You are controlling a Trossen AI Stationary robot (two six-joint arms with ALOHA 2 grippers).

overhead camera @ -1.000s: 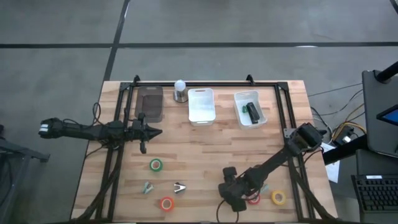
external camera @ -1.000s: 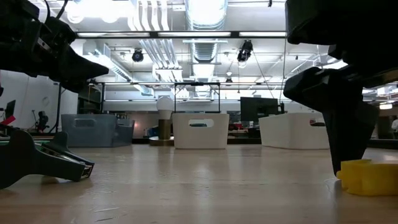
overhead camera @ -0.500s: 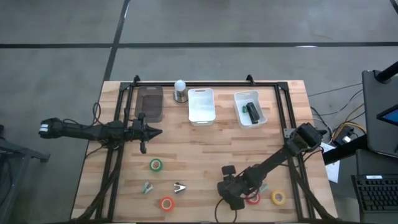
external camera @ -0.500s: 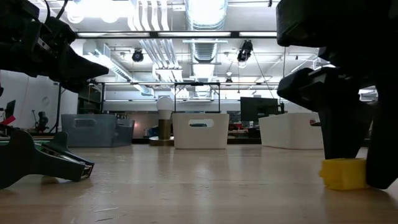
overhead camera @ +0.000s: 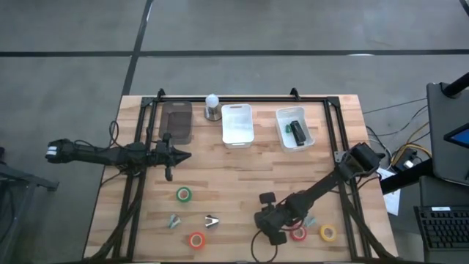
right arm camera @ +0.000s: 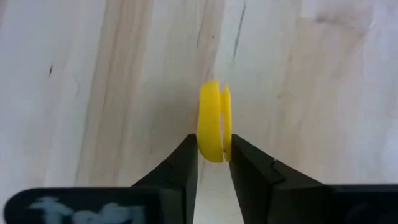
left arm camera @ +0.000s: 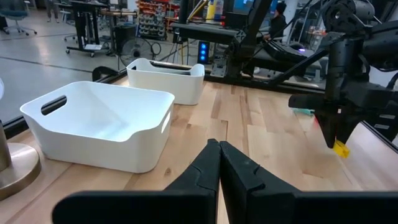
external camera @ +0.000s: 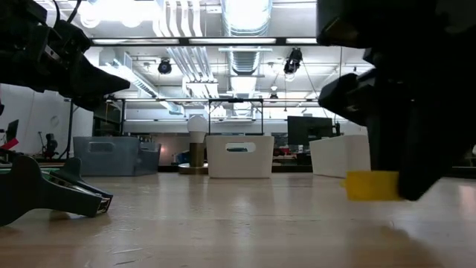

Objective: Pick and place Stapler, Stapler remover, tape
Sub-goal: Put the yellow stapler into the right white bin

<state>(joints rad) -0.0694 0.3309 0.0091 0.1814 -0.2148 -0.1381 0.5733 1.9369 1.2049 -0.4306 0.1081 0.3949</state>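
My right gripper is near the table's front edge, right of centre, shut on a small yellow stapler remover. In the low view the remover hangs just above the tabletop. Tape rolls lie flat on the wood: green, orange, red and yellow. The dark stapler lies in the far right white bin. My left gripper waits shut above the table's left half. My right gripper pinches the yellow stapler remover between its two fingers, on the two flat sides of its near end. The fingers slant steeply down from above. The remover stands on edge beyond the fingertips, lifted clear of the table.
Other stapler removers lie on the wood: a green one, a dark one and a teal one. At the far edge stand a grey bin, a lamp-like stand and a white bin.
My right gripper has shut on the yellow stapler remover, its fingers closing in from both sides. The remover, which sat on the table, has shifted a little toward the table's left and now hangs just clear of the wood.
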